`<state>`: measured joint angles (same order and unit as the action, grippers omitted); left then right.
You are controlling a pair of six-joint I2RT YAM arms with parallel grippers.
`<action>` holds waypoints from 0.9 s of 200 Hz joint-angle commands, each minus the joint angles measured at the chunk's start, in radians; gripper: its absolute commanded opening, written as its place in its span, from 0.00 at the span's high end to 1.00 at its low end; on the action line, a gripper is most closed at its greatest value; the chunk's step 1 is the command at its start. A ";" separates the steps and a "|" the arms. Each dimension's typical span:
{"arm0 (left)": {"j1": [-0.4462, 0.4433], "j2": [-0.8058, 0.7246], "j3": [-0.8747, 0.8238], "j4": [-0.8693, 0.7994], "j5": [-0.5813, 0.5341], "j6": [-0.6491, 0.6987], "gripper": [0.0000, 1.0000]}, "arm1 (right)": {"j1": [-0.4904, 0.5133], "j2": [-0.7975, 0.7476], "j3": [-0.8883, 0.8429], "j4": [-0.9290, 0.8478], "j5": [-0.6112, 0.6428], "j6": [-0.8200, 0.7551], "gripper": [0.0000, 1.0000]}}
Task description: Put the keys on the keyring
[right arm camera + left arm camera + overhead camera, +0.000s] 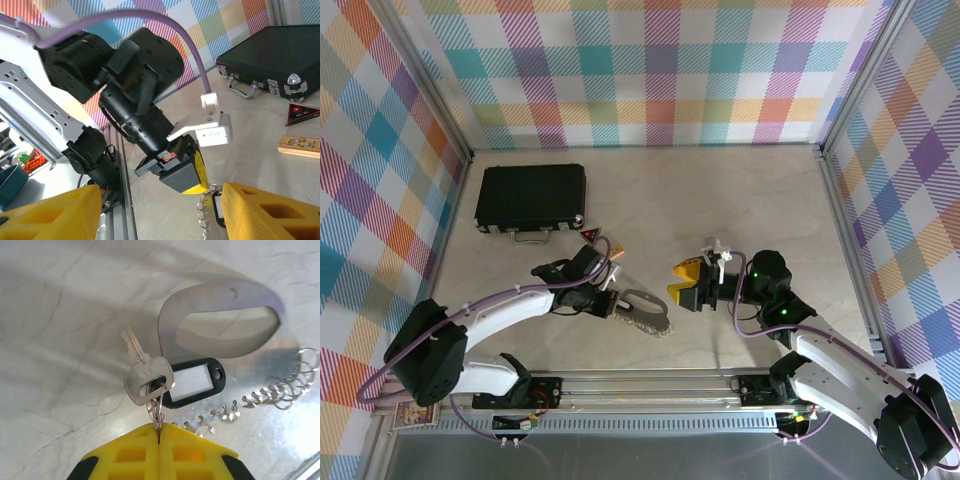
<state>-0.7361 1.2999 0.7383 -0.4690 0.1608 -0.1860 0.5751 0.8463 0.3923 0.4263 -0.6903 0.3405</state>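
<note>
Left wrist shows left hand clamped, seemingly on the keys; right hand agape.

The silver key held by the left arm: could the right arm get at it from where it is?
Probably yes. The right tool is open and faces the key with nothing between them; the left tool, holding it, crowds only the far side.
</note>
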 commanded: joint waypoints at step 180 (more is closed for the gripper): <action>-0.239 -0.356 0.280 -0.073 0.112 0.566 1.00 | 0.064 -0.114 0.212 -0.235 -0.112 -0.224 0.43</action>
<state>-0.9535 0.9581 0.9691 -0.5316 0.2249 0.3050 0.6090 0.7094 0.5591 0.2344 -0.7654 0.1967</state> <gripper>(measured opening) 0.060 0.569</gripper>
